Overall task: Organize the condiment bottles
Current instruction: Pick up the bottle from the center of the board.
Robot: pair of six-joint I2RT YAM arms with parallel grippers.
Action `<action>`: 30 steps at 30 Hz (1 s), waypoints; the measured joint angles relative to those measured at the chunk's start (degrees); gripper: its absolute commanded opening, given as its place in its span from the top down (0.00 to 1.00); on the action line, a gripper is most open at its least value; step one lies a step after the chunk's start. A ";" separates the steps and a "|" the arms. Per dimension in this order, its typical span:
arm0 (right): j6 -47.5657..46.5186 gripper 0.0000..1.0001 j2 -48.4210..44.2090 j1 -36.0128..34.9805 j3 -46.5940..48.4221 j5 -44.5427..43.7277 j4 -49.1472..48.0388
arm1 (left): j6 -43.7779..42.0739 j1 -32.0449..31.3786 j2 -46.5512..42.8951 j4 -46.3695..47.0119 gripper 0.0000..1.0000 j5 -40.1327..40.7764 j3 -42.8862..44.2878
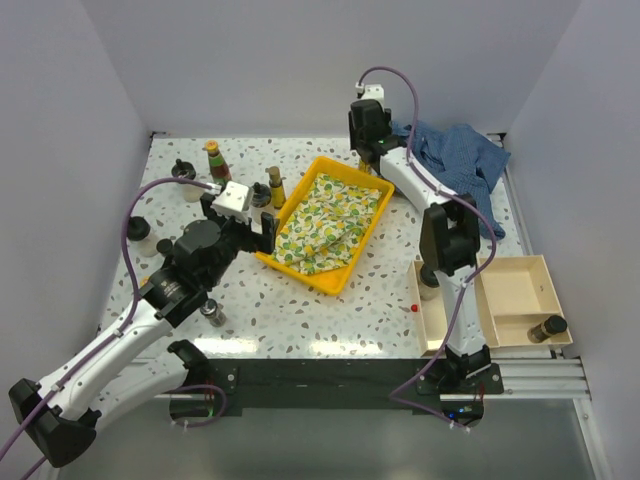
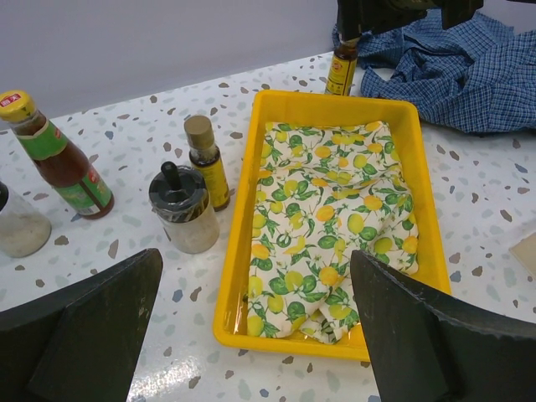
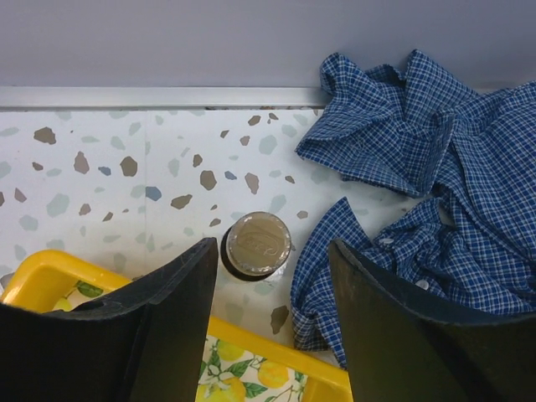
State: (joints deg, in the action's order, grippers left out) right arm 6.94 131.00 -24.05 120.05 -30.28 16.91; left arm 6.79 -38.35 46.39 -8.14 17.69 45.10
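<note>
While the left hand (image 2: 255,254) gapes empty facing the tray (image 2: 335,105), the right hand (image 3: 274,244) stands apart astride a bottle (image 3: 259,244) at centre frame. Its cap goes untouched.

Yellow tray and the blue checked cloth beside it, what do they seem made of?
Yellow tray: probably plastic, glossy; its smooth moulded rim catches the light. Blue checked cloth: woven fabric, matte, lying crumpled in soft folds; perhaps cotton.

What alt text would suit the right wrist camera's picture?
The robot's right hand hangs open over a tan-capped bottle standing on a speckled table. A crumpled blue checked shirt lies beside it, and the rim of a yellow tray shows below.
</note>
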 measured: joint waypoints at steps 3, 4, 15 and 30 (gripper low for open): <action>0.09 0.45 0.39 0.63 0.04 0.37 -0.09 | 0.00 0.00 0.04 0.00 0.00 -0.02 0.00; 0.11 0.46 0.68 0.81 0.20 0.66 -0.11 | 0.00 0.00 0.07 0.00 0.00 -0.02 0.00; 0.15 0.99 3.32 1.31 0.92 4.11 -0.46 | -0.04 0.00 0.70 0.00 0.00 -0.11 0.00; 1.57 1.00 -16.17 1.33 -15.43 2.29 4.37 | -0.20 0.00 1.18 0.00 0.00 -0.57 0.00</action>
State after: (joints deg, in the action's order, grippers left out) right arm 8.51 114.83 -22.72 104.62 -27.99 21.28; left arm 6.59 -38.35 47.57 -8.14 17.12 45.10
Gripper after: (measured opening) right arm 0.350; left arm 0.997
